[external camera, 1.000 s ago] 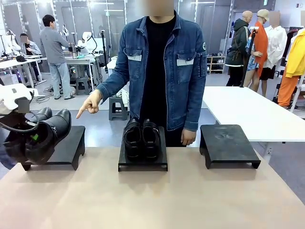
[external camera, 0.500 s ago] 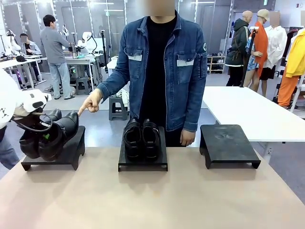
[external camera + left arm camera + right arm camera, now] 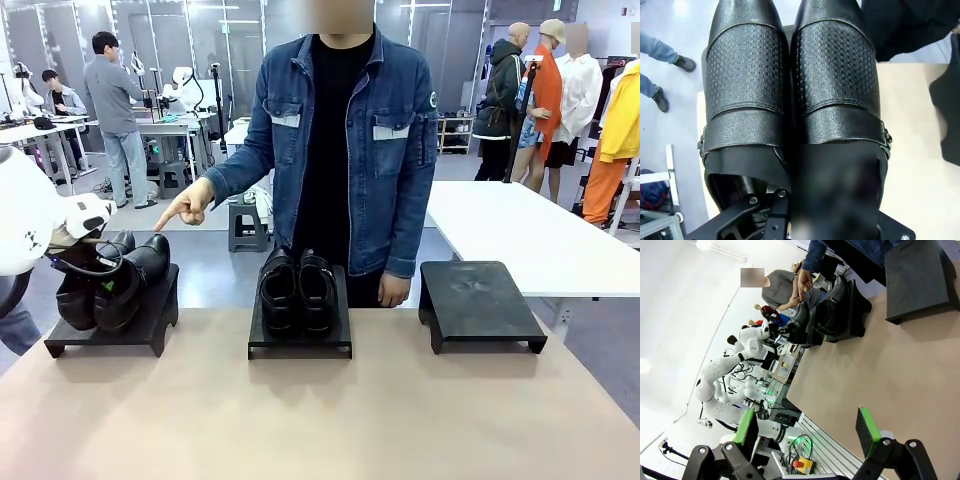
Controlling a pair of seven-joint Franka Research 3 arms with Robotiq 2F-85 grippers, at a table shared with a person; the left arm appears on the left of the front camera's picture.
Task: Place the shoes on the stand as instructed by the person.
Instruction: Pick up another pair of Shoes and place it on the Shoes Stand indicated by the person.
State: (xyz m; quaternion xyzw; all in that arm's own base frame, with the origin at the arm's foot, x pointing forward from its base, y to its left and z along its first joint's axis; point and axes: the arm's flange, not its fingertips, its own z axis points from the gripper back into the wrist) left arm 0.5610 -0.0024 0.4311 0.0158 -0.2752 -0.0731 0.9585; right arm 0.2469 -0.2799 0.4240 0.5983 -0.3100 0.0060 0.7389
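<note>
One pair of glossy black shoes (image 3: 112, 288) hangs over the left black stand (image 3: 150, 325), toes tilted up towards the person. My left gripper (image 3: 86, 266) is shut on this pair at the heel openings. In the left wrist view the two shoes (image 3: 790, 90) lie side by side and hide my fingertips. The second pair (image 3: 297, 288) rests on the middle stand (image 3: 300, 345). The person in a denim jacket (image 3: 340, 130) points a finger (image 3: 185, 210) at the left stand. My right gripper (image 3: 806, 436) is open and holds nothing, above the table's near side.
The right stand (image 3: 480, 300) has nothing on it, and it is the nearest stand (image 3: 917, 280) in the right wrist view. The brown tabletop (image 3: 320, 410) stretches in front of the stands. A white table (image 3: 520, 235) stands behind on the right.
My left gripper has carried the pair of shoes to the right and farther over the left stand, lowering them towards its top. The person's pointing hand has barely moved.
</note>
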